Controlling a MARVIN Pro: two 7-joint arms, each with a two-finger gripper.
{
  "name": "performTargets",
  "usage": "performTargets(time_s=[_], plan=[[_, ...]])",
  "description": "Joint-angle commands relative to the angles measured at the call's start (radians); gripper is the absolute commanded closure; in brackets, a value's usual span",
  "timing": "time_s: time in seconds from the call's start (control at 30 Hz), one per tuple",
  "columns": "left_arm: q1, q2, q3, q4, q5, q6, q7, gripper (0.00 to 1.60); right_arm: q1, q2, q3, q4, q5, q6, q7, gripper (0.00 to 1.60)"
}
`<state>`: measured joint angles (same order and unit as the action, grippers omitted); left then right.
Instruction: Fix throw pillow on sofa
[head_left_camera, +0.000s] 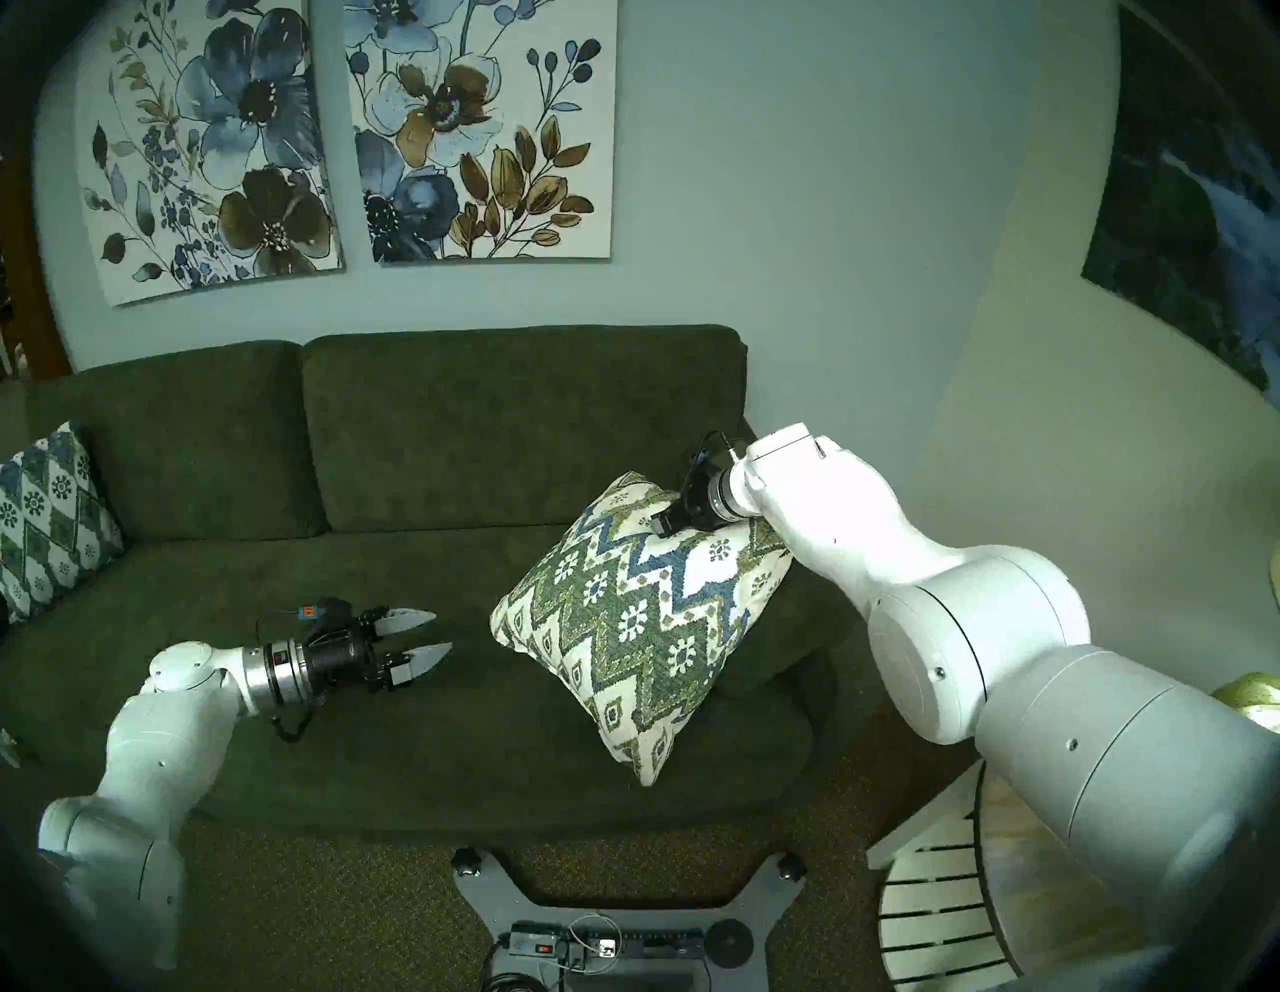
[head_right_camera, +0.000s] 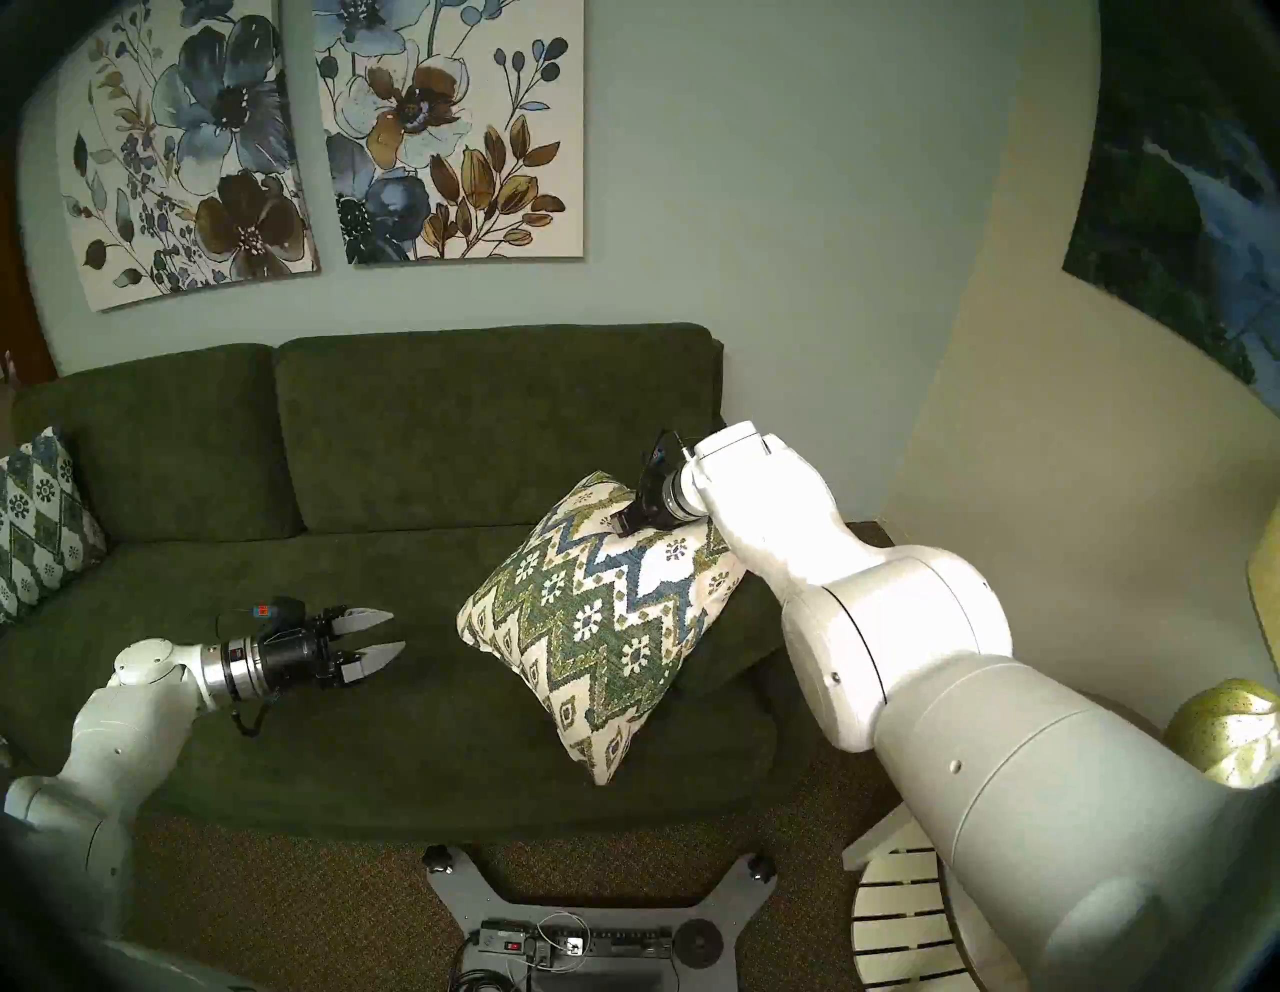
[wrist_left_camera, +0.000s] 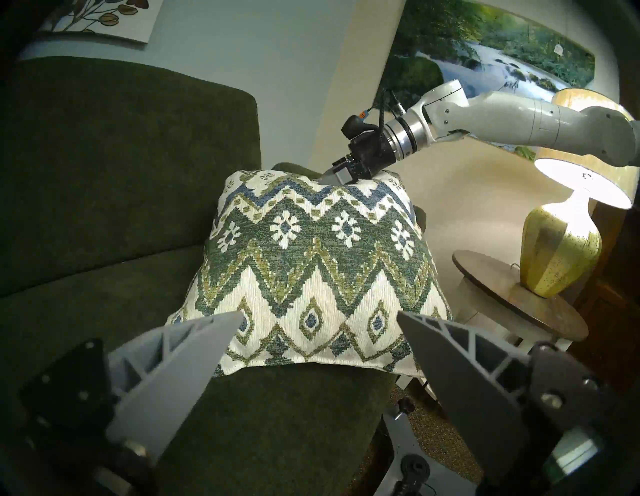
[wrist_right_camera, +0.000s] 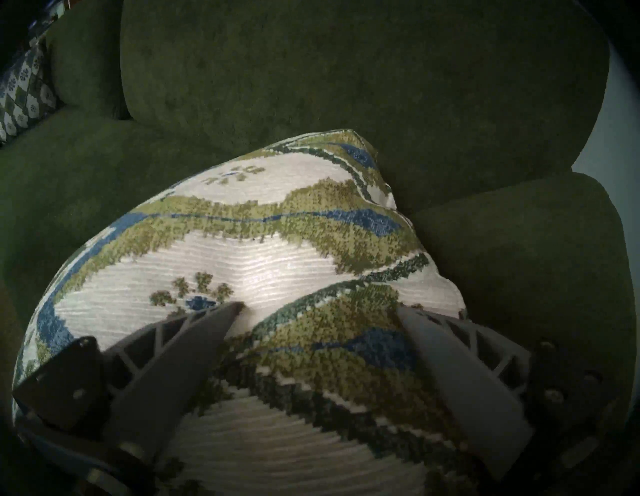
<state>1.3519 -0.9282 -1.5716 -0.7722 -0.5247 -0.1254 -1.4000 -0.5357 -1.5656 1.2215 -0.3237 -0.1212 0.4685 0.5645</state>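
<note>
Throw pillow (head_left_camera: 641, 616): tilted against sofa (head_left_camera: 429, 429) armrest. Your right pincer (wrist_right_camera: 320, 311): spread wide, astride top edge. Left pincer (head_left_camera: 419, 636): released, empty, apart.

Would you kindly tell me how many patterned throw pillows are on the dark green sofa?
2: the cream zigzag-banded woven pillow leans at the sofa's right end; the diamond-lattice pillow sits at its left end, partly cut off.

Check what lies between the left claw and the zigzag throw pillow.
Only bare green seat of the sofa lies between the open left claw and the throw pillow; the head views show this stretch best.
</note>
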Motion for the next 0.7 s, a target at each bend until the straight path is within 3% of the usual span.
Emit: performTargets(time_s=[0.0, 0.07, 0.1, 0.13, 0.33, 0.5, 0.67], plan=[[-0.002, -0.001, -0.005, -0.008, -0.006, -0.003, -0.002, 0.0, 0.004, -0.004, -0.009, 0.088, -0.007, -0.027, 0.002, 0.0], [-0.002, -0.001, -0.005, -0.008, -0.006, -0.003, -0.002, 0.0, 0.0, 0.0, -0.012, 0.1, -0.009, -0.044, 0.003, 0.73], [-0.002, -0.001, -0.005, -0.008, -0.006, -0.002, -0.002, 0.0, -0.006, 0.004, -0.014, 0.104, -0.011, -0.054, 0.002, 1.36], [-0.002, -0.001, -0.005, -0.008, -0.006, -0.002, -0.002, 0.0, -0.009, 0.007, -0.015, 0.108, -0.011, -0.06, 0.002, 1.6], [0.0, -0.001, -0.006, -0.01, -0.006, -0.002, -0.001, 0.0, 0.006, 0.017, -0.02, 0.134, -0.012, -0.108, 0.001, 1.6], [0.002, -0.002, -0.007, -0.013, -0.008, -0.002, -0.001, 0.0, 0.078, 0.003, -0.026, 0.145, -0.015, -0.111, -0.019, 1.6], [0.002, -0.001, -0.007, -0.013, -0.006, -0.002, 0.0, 0.0, 0.159, 0.026, -0.025, 0.1, -0.01, -0.111, -0.001, 1.6]])
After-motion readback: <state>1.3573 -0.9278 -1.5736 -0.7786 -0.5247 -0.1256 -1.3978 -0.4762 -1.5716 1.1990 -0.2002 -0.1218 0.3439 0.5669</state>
